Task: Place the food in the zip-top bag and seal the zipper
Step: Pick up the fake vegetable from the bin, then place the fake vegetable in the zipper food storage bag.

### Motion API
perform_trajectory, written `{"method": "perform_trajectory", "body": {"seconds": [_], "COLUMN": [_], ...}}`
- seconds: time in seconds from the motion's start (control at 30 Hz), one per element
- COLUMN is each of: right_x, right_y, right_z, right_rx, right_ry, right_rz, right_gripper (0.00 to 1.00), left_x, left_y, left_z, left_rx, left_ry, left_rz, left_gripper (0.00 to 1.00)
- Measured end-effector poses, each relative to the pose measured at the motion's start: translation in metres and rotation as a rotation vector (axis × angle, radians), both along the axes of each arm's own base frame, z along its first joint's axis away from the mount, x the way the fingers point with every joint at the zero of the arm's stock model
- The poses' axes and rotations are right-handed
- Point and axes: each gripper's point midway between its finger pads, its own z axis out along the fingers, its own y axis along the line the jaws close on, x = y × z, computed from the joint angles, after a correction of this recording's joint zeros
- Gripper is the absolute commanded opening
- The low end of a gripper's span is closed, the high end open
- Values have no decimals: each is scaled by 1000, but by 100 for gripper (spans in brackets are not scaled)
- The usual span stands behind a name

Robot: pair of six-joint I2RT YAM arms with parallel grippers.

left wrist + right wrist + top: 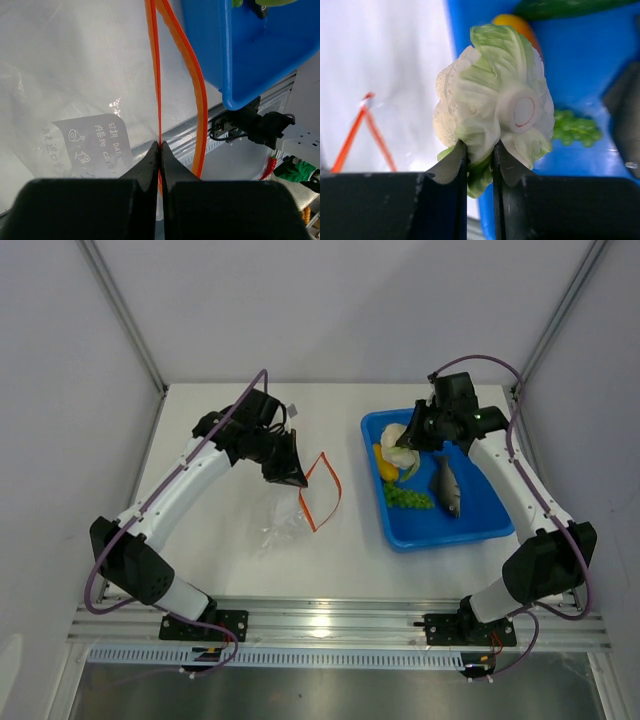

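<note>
- Early stage: the zip-top bag [280, 522] is held up by the left gripper between the arms and looks empty, with no food in it yet.
- The left gripper [160, 145] is pinched tight on one strip of the zipper [158, 75]. The other strip bows away, so the mouth stands open.
- The right gripper [479, 150] is clamped on the leafy base of the white round piece [495, 100], over the far left corner of the blue tray [480, 525]. It is possibly lifted clear, but that is hard to judge.
- Left in the tray: the yellow-orange piece [385, 466], green pieces [408, 498] and grey fish-shaped piece [447, 485].
- To do: carry each piece across to the bag, then seal the zipper.
- In the way: the tray's near-side wall, and the bag mouth is narrow and floppy.
</note>
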Motion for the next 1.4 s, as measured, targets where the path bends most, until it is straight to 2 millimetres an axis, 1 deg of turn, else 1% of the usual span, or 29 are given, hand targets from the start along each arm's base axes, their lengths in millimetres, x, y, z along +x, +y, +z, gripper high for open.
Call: {"method": "perform_trajectory", "body": {"seconds": [0.17, 0.23, 0.37, 0.5, 0.57, 0.73, 0.87, 0.93, 1.03, 1.17, 1.33, 1.4], "right_x": [-23, -34, -50, -66, -69, -75, -80, -85, -90, -94, -96, -94], "right_y": [28, 41, 63, 81, 87, 101, 108, 113, 122, 135, 140, 140], "right_z": [34, 51, 76, 91, 95, 98, 109, 111, 107, 95, 85, 78], "right_rx": [180, 273, 452, 645, 729, 914, 978, 994, 999, 991, 994, 992], "right_ry": [-9, -8, 19, 89, 123, 243, 297, 327, 378, 450, 497, 517], "right_rz": [90, 129, 178, 181, 170, 125, 124, 137, 151, 153, 127, 101], "right_gripper": [0, 0, 0, 0, 0, 0, 0, 0, 0, 0, 0, 0], "left_x": [7, 12, 19, 28, 31, 37, 40, 42, 45, 44, 40, 38], "left_y": [-1, 0, 2, 3, 3, 2, 2, 3, 3, 5, 7, 8], "left_z": [5, 5, 6, 7, 8, 10, 11, 12, 15, 21, 28, 29], "left_rx": [-2, 2, 13, 21, 20, 13, 14, 16, 12, 0, -25, -31], "left_ry": [-25, -39, -65, -92, -101, -118, -129, -138, -157, -183, -221, -230], "left_rz": [29, 47, 81, 115, 128, 152, 164, 170, 176, 181, 184, 185], "left_gripper": [1, 1, 1, 1, 0, 0, 1, 0, 0, 0, 1, 0]}}
